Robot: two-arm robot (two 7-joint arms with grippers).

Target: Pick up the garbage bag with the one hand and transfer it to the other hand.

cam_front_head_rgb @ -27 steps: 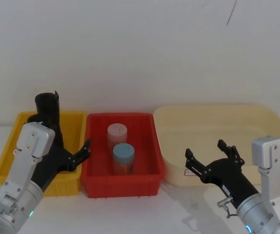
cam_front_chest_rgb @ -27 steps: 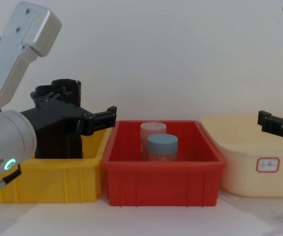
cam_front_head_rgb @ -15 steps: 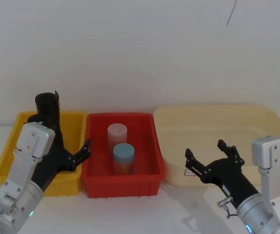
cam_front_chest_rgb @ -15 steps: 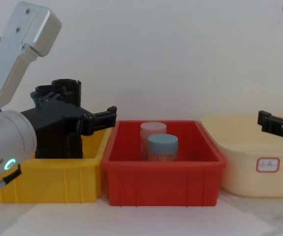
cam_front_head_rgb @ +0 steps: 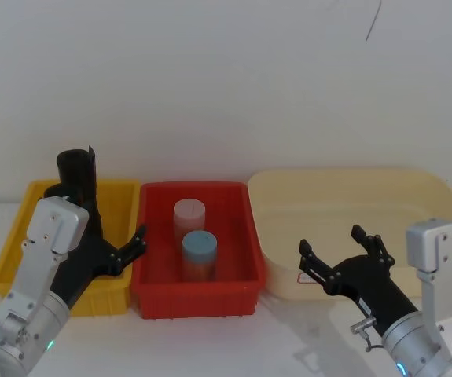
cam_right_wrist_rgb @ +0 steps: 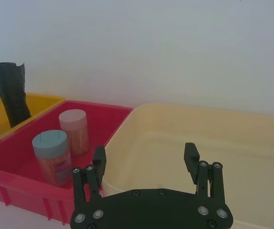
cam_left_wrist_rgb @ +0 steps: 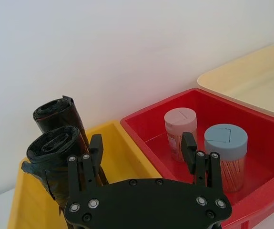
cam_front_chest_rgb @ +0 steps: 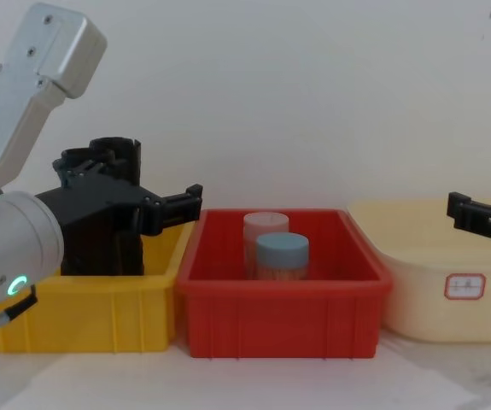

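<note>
The garbage bag [cam_left_wrist_rgb: 55,149] is a thick matte black roll standing upright in the yellow bin [cam_left_wrist_rgb: 127,157], with a slimmer, taller black column [cam_left_wrist_rgb: 59,113] just behind it. My left gripper [cam_left_wrist_rgb: 143,147] is open and hovers over the bin's near side. The roll stands beside its outer finger, not between the fingers. In the head view the left gripper [cam_front_head_rgb: 125,251] reaches over the bin's right wall, and the left arm covers most of the garbage bag [cam_front_head_rgb: 53,191]. My right gripper [cam_front_head_rgb: 332,243] is open and holds nothing, in front of the cream tub.
A red bin [cam_front_head_rgb: 237,195] in the middle holds a pink-lidded jar [cam_front_head_rgb: 189,215] and a blue-lidded jar [cam_front_head_rgb: 200,253]. A large cream tub [cam_front_head_rgb: 343,192] stands at the right. The three containers sit side by side against a white wall.
</note>
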